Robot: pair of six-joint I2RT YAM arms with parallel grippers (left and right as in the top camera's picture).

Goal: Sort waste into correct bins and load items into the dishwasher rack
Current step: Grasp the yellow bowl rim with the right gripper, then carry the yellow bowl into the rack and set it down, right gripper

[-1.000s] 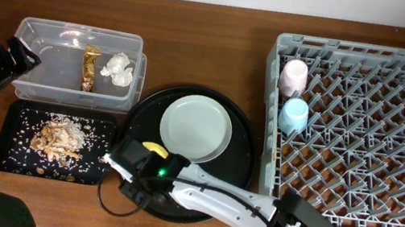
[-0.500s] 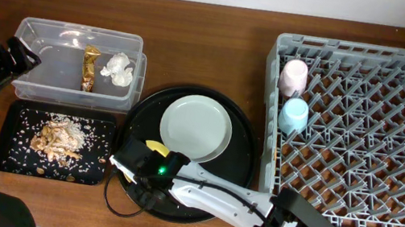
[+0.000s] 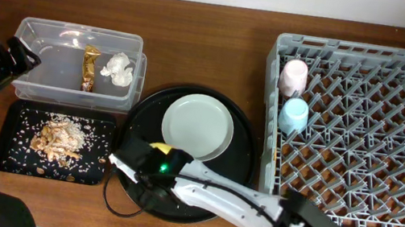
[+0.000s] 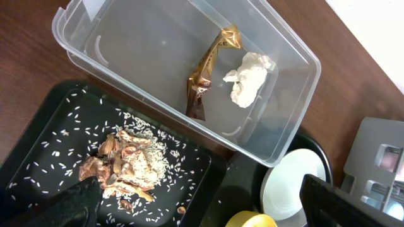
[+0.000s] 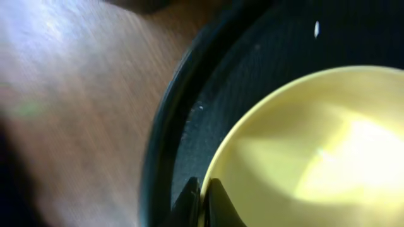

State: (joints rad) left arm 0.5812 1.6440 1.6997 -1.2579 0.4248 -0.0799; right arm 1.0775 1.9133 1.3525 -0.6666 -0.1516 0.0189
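Note:
My right gripper (image 5: 203, 203) is shut on the rim of the yellow bowl (image 5: 303, 151), over the large round black tray (image 3: 235, 176); the bowl peeks out by the wrist in the overhead view (image 3: 158, 148). The grey-green plate (image 3: 197, 126) lies on that tray. The wrapper (image 4: 208, 69) and napkin (image 4: 249, 79) lie in the clear tub (image 3: 75, 44). Food scraps (image 4: 126, 165) and crumbs lie in the shallow black tray (image 3: 8, 156). Pink cup (image 3: 293, 76) and blue cup (image 3: 294, 114) stand in the dishwasher rack (image 3: 361, 139). My left gripper (image 3: 20, 56) is open and empty, left of the tub. Chopsticks are not in view.
The rack fills the right side of the wooden table (image 3: 206, 41). The right arm (image 3: 237, 204) stretches across the front edge of the round tray. The tub sits behind the shallow tray at the left.
The right gripper with the yellow bowl has shifted slightly right and back over the round tray. The left arm has not moved.

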